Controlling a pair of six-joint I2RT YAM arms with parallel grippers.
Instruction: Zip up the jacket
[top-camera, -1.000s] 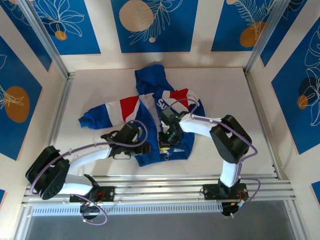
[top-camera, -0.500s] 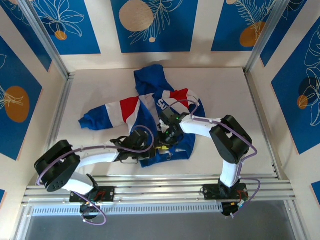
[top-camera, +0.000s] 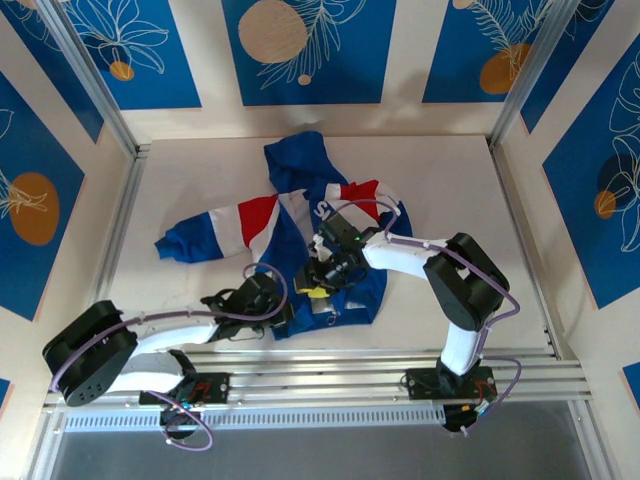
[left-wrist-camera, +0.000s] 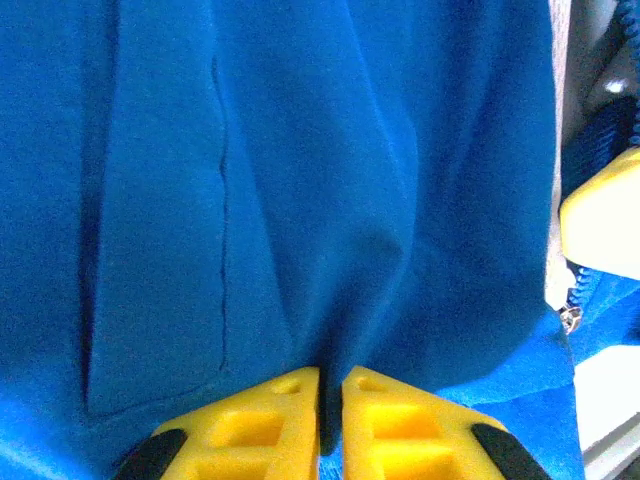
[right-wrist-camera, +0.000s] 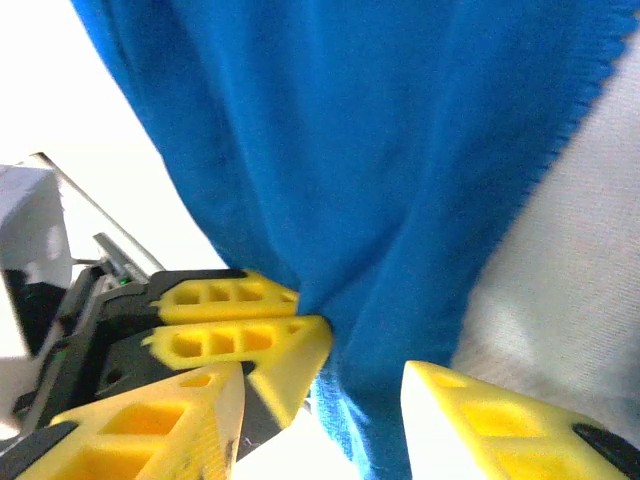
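Left wrist view, nearest: the left pincer (left-wrist-camera: 330, 395) is clenched on a fold of the single blue jacket (left-wrist-camera: 300, 180) near its lower edge. Just beyond, the right pincer (right-wrist-camera: 325, 390) is released, jaws apart astride the jacket's edge. Two pincers, one jacket. Farther back, the jacket sprawls across the white bench (top-camera: 460, 200), one red-and-white sleeve reaching left.

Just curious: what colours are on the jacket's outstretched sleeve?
Blue, white and red bands; the sleeve shows best in the top view.
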